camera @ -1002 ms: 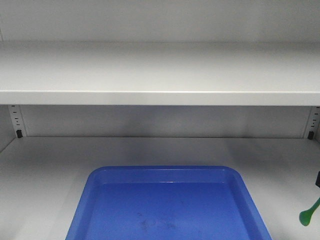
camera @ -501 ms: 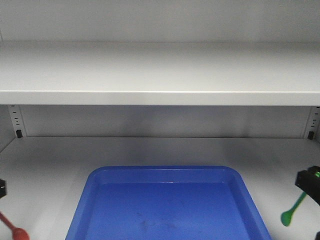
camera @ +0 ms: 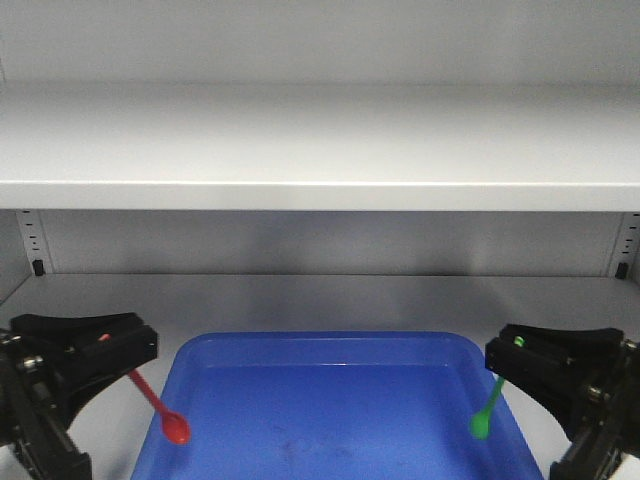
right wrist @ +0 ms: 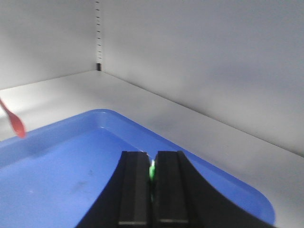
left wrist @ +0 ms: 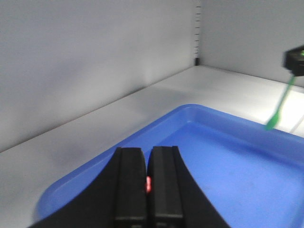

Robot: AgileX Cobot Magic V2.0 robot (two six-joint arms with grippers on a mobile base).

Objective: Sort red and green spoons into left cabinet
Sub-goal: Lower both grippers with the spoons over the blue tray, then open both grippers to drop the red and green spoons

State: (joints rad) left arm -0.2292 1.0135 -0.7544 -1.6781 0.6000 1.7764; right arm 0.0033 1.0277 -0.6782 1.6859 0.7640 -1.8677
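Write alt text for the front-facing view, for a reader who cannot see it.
The left gripper holds a red spoon and the right gripper a green spoon, both bowl-down, at the two sides of a blue tray. The tray lies on the floor of a pale grey cabinet, under a wide shelf.

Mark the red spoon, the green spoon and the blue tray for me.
red spoon (camera: pixel 155 403): front-facing view, middle of its handle.
green spoon (camera: pixel 490 401): front-facing view, middle of its handle.
blue tray (camera: pixel 330 338): front-facing view, on its back rim.
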